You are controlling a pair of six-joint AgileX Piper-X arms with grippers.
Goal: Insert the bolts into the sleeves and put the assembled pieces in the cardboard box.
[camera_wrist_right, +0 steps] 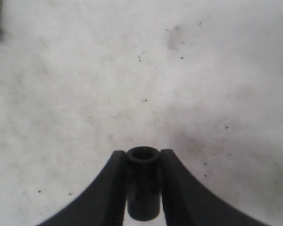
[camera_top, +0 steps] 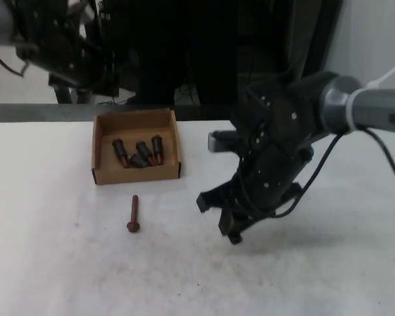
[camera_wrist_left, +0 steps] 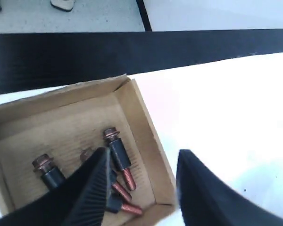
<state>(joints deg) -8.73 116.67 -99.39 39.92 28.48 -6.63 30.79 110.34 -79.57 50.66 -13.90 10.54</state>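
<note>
Over the white bench (camera_top: 66, 263), to the right of the cardboard box (camera_top: 135, 116), the right gripper (camera_top: 232, 230) hangs low with its fingers clamped on a dark sleeve (camera_wrist_right: 143, 183). The right wrist view shows the sleeve held between the two pads, its open bore facing outward. One loose bolt (camera_top: 133, 214) lies flat on the bench just in front of the box, well apart from that gripper, with its head toward the near edge.

Four assembled pieces (camera_top: 139, 153) already lie in the box. The left gripper (camera_wrist_left: 144, 157) is up behind the box's back left part, jaws spread and holding nothing; the left wrist view looks down past its fingers onto the pieces inside.

The step in hand looks like the last pairing — sleeve secured, bolt not yet picked up. Next, I judge, the free left gripper has to come down on the bolt, grasp it near the head so that the shank is left clear, and bring it in line with the sleeve's bore. The alignment is the delicate part — a small tilt of either piece would make the tip catch on the rim instead of sliding in.
</note>
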